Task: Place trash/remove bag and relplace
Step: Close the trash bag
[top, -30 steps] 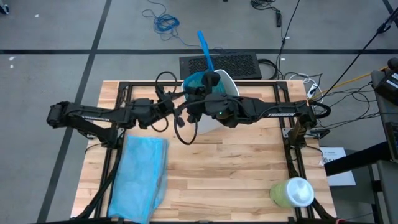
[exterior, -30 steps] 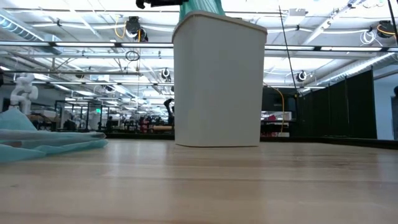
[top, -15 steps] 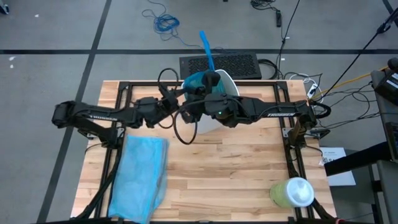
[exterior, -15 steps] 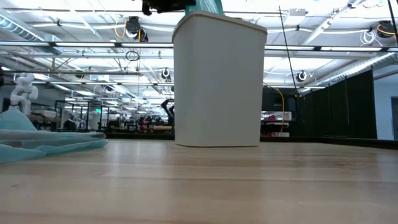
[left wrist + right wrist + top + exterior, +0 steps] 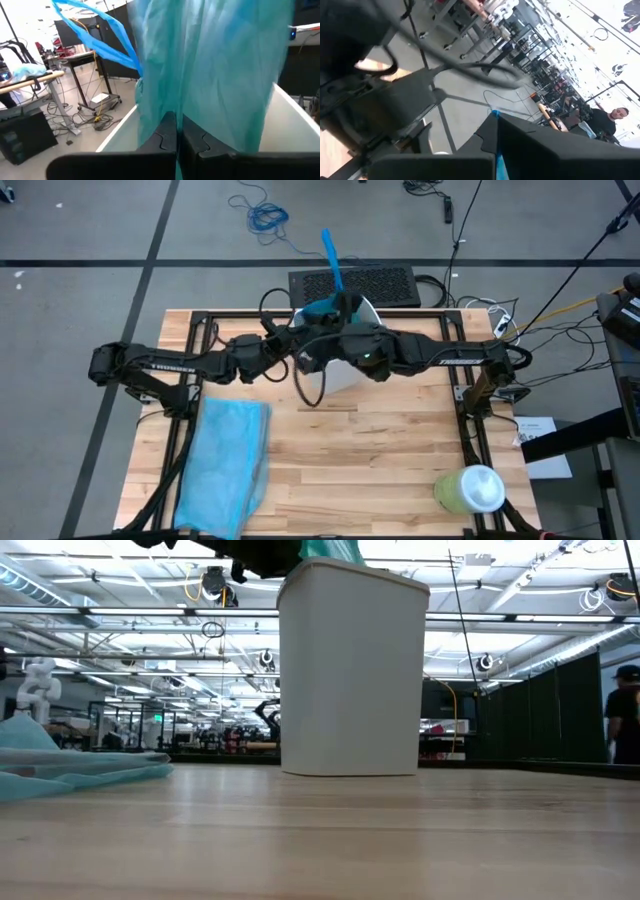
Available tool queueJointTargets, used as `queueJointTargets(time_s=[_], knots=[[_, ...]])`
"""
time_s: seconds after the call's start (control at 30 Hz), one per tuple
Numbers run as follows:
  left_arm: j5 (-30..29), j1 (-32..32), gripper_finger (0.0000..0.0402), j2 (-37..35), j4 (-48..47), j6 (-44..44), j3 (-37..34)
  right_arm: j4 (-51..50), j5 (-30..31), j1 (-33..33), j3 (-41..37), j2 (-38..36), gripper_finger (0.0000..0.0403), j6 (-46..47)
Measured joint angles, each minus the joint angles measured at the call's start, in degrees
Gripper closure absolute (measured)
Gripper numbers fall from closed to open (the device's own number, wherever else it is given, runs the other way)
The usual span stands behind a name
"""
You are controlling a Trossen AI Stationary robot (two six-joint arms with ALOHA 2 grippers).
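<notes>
A white bin (image 5: 350,670) stands at the table's far middle. The teal bag (image 5: 210,65) rises out of its top, gathered into a bunch, and one blue loop handle (image 5: 330,255) sticks out past the far edge. Both arms meet above the bin. My left gripper (image 5: 177,127) reaches in from the left and is shut against the bag's film. My right gripper (image 5: 495,120) comes from the right and is shut on a blue strip of the bag. The paler sky-blue bag (image 5: 225,465) lies flat on the table's near left. No trash shows. My left gripper pinches the bunched teal film (image 5: 172,107) between its two fingers, above the bin's open top. The fingers come roughly level from the table's left. The film stands upright past them, drawn up out of the bin. My right gripper pinches a blue strip of the bag (image 5: 494,114) between its shut fingers; blue shows at the fingertips and again farther back between them. It comes from the table's right, above the bin. Which part of the handle this is cannot be told.
A pale-green container with a white top (image 5: 470,490) stands at the near right corner. A black grille (image 5: 355,283) lies on the floor beyond the table's far edge. A person (image 5: 622,715) stands in the room at the right.
My left gripper has moved toward the table's right, in over the bin's rim up to the bunched bag. My right gripper has risen a little, with the bag's top. The bin has stayed put.
</notes>
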Motion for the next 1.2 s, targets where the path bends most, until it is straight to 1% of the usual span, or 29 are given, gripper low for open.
queueJointTargets(time_s=[0.4, 0.57, 0.7, 0.9, 1.0, 1.13, 1.2], knots=[[0.0, 0.4, 0.0401, 0.0, -2.2, -1.2, -0.4, 3.3, -0.2, 0.0, 0.0, -4.1, 0.0403, -1.4], [0.6, 0.8, 0.0401, -0.2, -1.5, -4.0, -2.0, 6.1, -3.3, -0.4, 0.0, -4.7, 0.0403, -1.9], [1.0, 0.8, 0.0401, -0.1, -1.7, -3.7, -2.4, 8.2, -4.8, -0.8, 0.1, -4.8, 0.0403, -2.8], [5.6, 0.8, 0.0401, -0.3, 0.5, 0.5, -2.5, 8.7, -6.3, -1.2, 0.1, -4.8, 0.0403, -2.7], [6.3, 0.8, 0.0401, -0.3, 1.0, 0.5, -2.4, 10.2, -6.3, -1.2, 0.1, -4.8, 0.0403, -3.9], [6.8, 0.8, 0.0399, -0.3, 1.7, -1.6, -2.4, 9.1, -6.2, -1.4, 0.1, -4.7, 0.0403, -3.9], [8.7, 0.8, 0.0389, -0.4, 2.7, -2.5, -2.4, 8.7, -6.2, -1.6, 0.1, -4.7, 0.0403, -3.6]])
